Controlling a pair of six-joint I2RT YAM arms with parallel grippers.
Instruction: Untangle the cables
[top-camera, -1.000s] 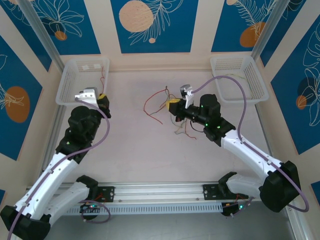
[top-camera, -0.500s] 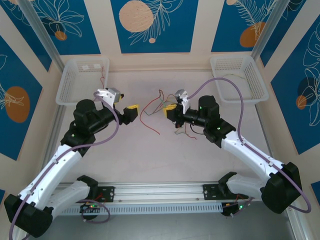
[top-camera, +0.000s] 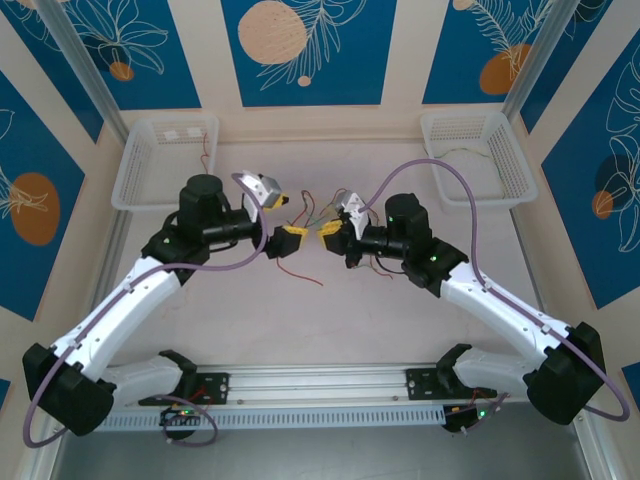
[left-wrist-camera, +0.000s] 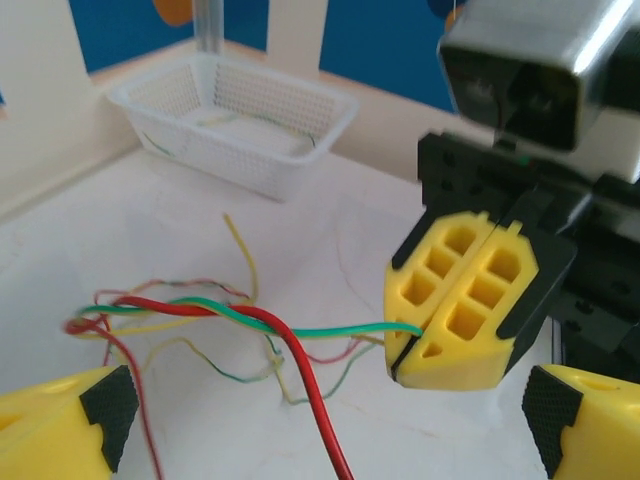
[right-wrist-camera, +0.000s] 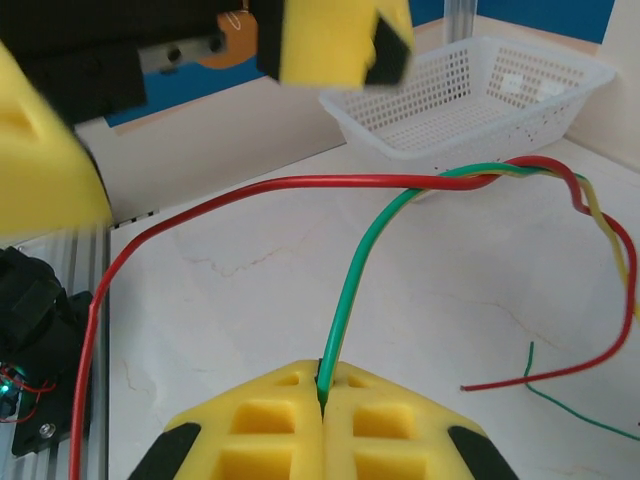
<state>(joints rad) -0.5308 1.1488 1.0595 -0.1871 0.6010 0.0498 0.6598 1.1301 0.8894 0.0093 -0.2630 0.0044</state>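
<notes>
Cables (top-camera: 318, 211) are seen twisted together, the green cable (left-wrist-camera: 335, 329) clamped by the closed right gripper (top-camera: 329, 229), the left gripper (top-camera: 290, 241) held wide open.

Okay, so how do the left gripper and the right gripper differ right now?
The left gripper stands wide open and holds nothing; the right gripper is shut on the green cable. The left gripper sits left of the cable tangle, the right gripper right of it. Both have yellow fingers and face each other across it.
</notes>
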